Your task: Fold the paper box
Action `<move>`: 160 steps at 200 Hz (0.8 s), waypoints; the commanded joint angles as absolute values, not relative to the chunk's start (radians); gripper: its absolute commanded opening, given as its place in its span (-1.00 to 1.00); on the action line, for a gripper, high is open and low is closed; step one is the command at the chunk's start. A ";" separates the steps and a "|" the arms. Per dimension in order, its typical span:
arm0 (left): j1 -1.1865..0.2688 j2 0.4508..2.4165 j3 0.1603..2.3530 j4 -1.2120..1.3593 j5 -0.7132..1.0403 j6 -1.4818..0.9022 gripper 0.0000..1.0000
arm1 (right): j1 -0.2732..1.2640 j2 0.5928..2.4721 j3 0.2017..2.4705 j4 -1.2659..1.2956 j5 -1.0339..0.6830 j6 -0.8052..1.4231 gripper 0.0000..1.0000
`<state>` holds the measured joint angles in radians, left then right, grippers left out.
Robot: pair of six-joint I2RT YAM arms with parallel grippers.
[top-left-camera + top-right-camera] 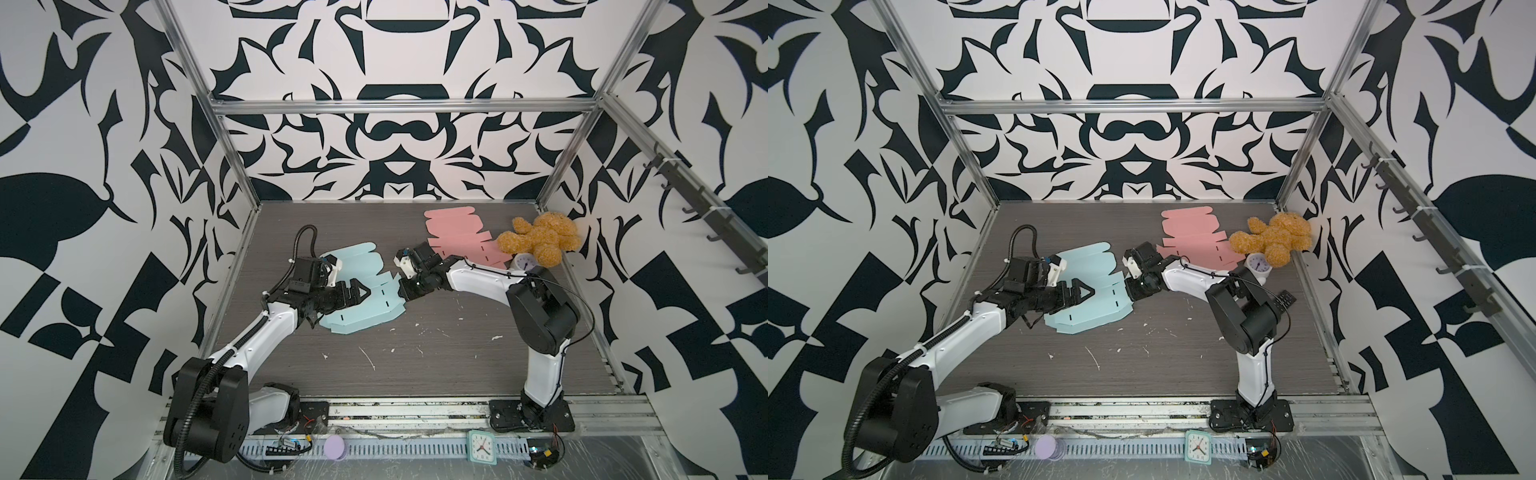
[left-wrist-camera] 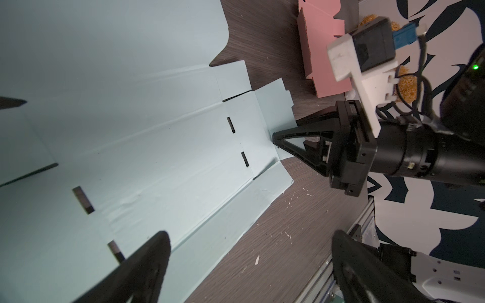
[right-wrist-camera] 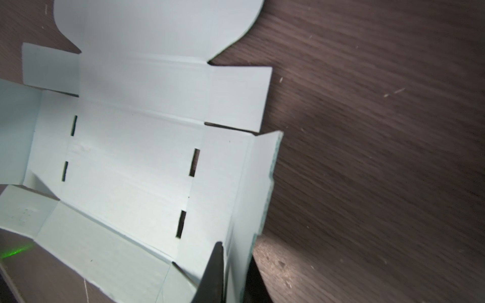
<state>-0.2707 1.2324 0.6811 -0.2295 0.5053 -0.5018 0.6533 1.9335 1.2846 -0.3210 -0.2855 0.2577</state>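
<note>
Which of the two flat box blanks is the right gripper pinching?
The light blue blank: the right gripper pinches its side flap. The pink blank lies untouched farther back, by the teddy bear.

The dark wood-grain table (image 1: 436, 365) carries a pale blue paper box (image 1: 374, 311), unfolded into a flat blank left of centre in both top views. Most of it lies flat, and the end flap on its right stands up off the surface. Beyond the box and to its right, near but apart, lies a flat pink blank (image 1: 453, 232). Further right of the box, at the far corner, a tan plush bear (image 1: 540, 241) sprawls with a small clock (image 1: 524, 263) against its nearer side. Well to the right of the box, a black flat object (image 1: 1286, 300) is half hidden. White scraps (image 1: 368, 357) are scattered over the boards nearer than the box.
</note>
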 commanded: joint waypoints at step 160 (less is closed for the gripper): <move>-0.273 1.249 0.671 -0.347 0.412 -0.444 0.95 | 0.586 2.140 1.749 -0.724 -0.421 -0.166 -0.38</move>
<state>-0.2707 1.2434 0.6815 -0.3202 0.4232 -0.4545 0.5926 2.1715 1.7161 -0.6876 -0.4408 -0.1642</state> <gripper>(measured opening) 0.972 0.265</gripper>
